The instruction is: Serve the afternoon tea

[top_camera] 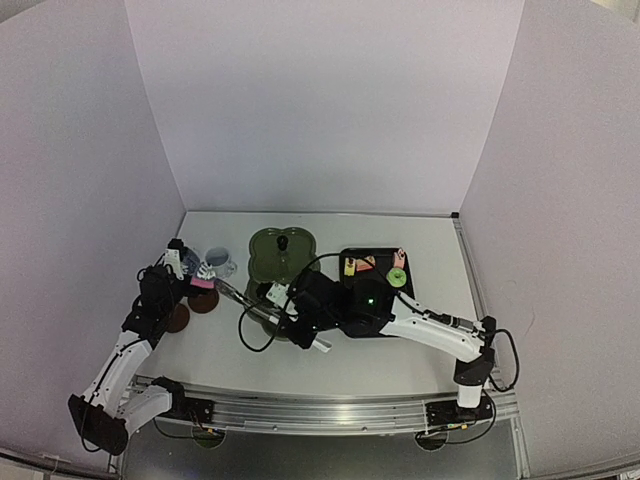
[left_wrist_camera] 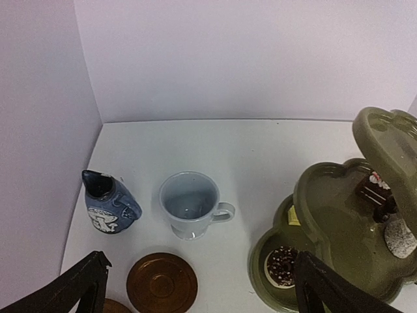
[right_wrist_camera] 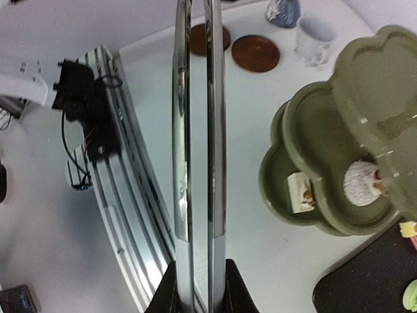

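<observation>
Bare white walls box in the desk, where the stand sits at the middle, the cup at its nine o'clock just ahead of the wide-open left claw, and the right claw clamps tongs whose long blades could clip either.

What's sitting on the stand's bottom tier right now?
The stand shows, on its bottom tier, a chocolate sprinkled doughnut and a yellowish piece poking out. The middle tier covers the rest.

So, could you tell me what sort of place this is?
Probably a lab test booth: plain white panels enclose the table, and a metal rail with loose cables runs along its near edge.
</observation>
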Available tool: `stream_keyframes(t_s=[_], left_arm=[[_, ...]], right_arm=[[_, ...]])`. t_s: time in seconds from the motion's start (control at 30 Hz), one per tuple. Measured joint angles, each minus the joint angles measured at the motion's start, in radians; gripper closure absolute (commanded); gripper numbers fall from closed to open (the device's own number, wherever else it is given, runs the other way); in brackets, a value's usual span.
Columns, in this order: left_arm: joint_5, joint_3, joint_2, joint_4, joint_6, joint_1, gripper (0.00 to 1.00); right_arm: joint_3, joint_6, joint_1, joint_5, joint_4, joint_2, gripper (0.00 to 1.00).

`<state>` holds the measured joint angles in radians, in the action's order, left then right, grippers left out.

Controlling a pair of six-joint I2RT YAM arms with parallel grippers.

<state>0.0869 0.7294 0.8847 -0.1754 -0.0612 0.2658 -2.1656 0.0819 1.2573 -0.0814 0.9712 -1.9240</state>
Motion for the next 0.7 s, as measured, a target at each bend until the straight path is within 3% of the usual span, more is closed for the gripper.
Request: stream_keyframes(t_s=[0.17,0.33,0.7], left_arm=[[0.057,-0.017,-0.011,0.001,0.001,-0.005,0.0],[0.066,-0.02,-0.011,0.002,0.001,-0.005,0.01],[0.063,-0.02,-0.011,0.005,0.007,-0.005,0.01]], right_arm=[[0.115,-0.007,0.026,0.058,0.022,0.002,1.0],[0.193,0.026,0.024,0.001,0.068,0.002,1.0],[0.161,0.147,-0.036,-0.13,0.159,-0.03,1.0]])
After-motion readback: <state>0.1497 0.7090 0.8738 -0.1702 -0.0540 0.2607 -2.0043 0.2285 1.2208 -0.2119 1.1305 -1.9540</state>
